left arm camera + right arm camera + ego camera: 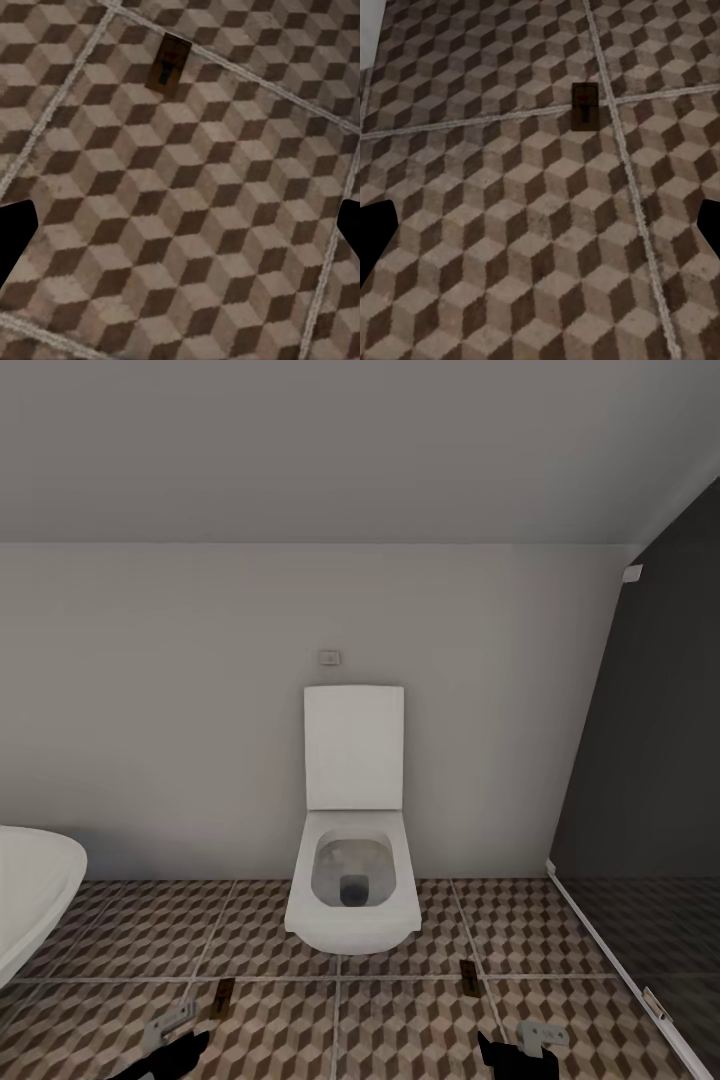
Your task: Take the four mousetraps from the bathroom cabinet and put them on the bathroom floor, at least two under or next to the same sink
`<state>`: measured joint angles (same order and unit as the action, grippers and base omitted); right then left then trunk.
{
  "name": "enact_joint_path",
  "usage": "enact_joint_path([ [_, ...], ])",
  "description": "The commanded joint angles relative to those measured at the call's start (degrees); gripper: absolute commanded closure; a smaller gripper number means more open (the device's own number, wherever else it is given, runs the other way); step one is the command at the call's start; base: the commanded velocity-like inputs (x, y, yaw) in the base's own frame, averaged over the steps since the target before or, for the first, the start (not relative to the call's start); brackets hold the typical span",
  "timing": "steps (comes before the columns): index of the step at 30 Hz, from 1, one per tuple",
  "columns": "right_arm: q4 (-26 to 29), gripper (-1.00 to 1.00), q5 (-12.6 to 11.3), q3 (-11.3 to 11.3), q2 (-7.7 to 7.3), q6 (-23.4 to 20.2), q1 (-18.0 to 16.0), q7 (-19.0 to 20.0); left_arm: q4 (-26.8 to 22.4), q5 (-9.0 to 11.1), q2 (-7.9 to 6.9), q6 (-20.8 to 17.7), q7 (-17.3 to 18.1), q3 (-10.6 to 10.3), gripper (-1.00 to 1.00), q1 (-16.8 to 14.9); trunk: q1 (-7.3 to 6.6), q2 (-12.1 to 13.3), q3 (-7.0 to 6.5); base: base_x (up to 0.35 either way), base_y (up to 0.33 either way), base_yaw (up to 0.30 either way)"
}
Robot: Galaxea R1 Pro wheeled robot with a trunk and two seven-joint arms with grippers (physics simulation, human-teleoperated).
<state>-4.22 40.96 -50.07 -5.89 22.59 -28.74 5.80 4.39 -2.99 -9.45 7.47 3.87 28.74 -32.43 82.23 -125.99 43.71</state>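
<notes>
Two mousetraps lie flat on the cube-patterned bathroom floor [400, 1020] in front of the toilet. One mousetrap [222, 997] is left of the bowl, the same mousetrap [169, 65] showing in the left wrist view. The other mousetrap [467, 977] lies on a grout line right of the bowl, and is the mousetrap [584, 106] seen from the right wrist. My left gripper [175, 1055] [180, 232] hangs open above bare tiles, short of its trap. My right gripper [505, 1055] [540, 236] is likewise open and holds nothing. The cabinet is out of view.
A white toilet [352, 880] with its lid up stands against the far wall, straight ahead. The rim of a white bathroom sink reaches in at the left. A dark glass shower screen [650, 780] and its floor rail close off the right.
</notes>
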Motion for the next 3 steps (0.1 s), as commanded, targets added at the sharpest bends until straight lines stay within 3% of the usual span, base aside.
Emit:
enact_joint_path([
  [1,0.00,-1.00,0.00,-0.01,0.00,0.00,0.00,0.00,0.00,0.00,0.02,0.00,0.00,0.00,-1.00,0.00,0.00,0.00,0.00,0.000,0.000,0.000],
  [3,0.00,-1.00,0.00,0.00,0.00,0.00,0.00,0.00,0.00,0.00,0.03,0.00,0.00,0.00,-1.00,0.00,0.00,0.00,0.00,0.000,0.000,0.000],
])
